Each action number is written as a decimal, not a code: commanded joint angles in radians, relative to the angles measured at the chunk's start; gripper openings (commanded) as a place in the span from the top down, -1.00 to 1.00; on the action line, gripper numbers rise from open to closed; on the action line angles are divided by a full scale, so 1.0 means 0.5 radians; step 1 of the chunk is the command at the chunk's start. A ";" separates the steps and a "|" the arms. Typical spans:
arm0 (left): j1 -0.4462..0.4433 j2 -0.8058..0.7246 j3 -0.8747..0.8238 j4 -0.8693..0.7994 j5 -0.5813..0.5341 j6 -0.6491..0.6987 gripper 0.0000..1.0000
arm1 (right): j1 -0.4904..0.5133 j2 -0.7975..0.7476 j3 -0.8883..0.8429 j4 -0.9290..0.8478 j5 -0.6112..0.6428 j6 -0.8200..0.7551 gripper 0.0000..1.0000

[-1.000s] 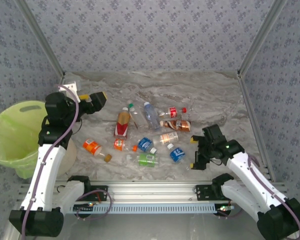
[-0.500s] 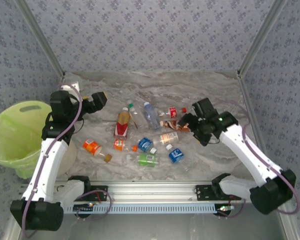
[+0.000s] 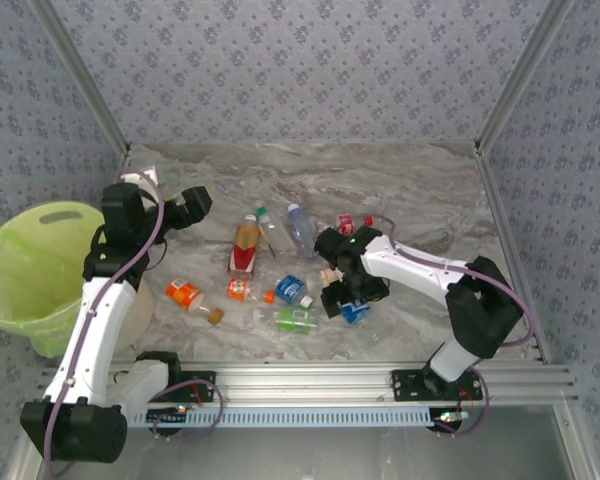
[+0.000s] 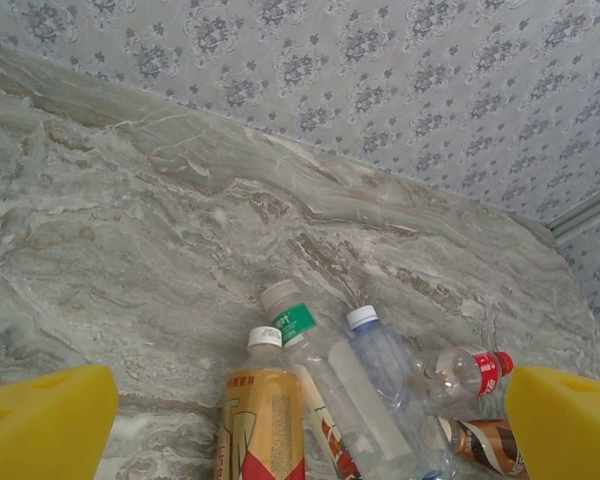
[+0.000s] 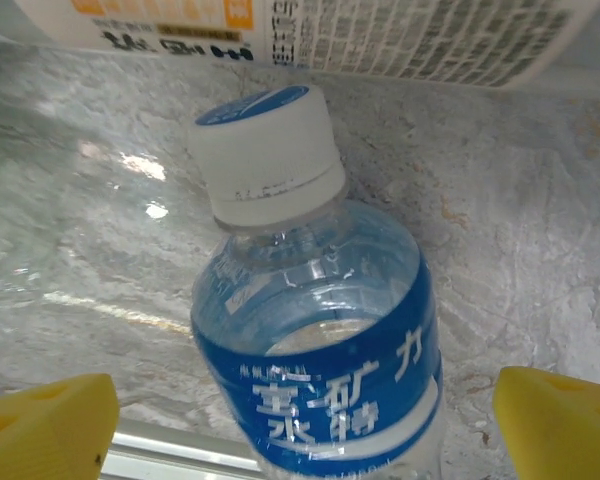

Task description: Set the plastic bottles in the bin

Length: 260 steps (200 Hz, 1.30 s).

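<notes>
Plastic bottles (image 3: 245, 245), about ten, lie on one table (image 3: 420, 190) near one bin (image 3: 20, 270).

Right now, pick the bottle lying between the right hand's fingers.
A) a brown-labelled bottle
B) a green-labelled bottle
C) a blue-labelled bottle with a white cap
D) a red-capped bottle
C: in the right wrist view, the blue-labelled bottle with a white cap lies between the two yellow fingers of the open right hand, and neither finger touches it.
</notes>
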 commanded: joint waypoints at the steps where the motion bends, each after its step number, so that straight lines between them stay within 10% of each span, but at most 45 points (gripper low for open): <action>1: -0.011 -0.030 0.026 -0.028 -0.031 0.026 -0.99 | -0.001 0.081 -0.062 0.067 0.073 -0.067 -0.84; 77: -0.010 -0.035 0.027 -0.056 -0.064 0.050 -0.99 | 0.034 0.192 -0.210 0.321 0.223 0.008 -0.31; 175: -0.060 -0.040 -0.073 0.334 0.357 -0.098 -0.99 | 0.045 -0.467 0.113 0.084 0.591 0.200 0.00; 260: -0.478 0.131 -0.141 0.693 0.460 -0.061 -0.99 | -0.170 -0.563 0.359 1.388 0.178 0.287 0.05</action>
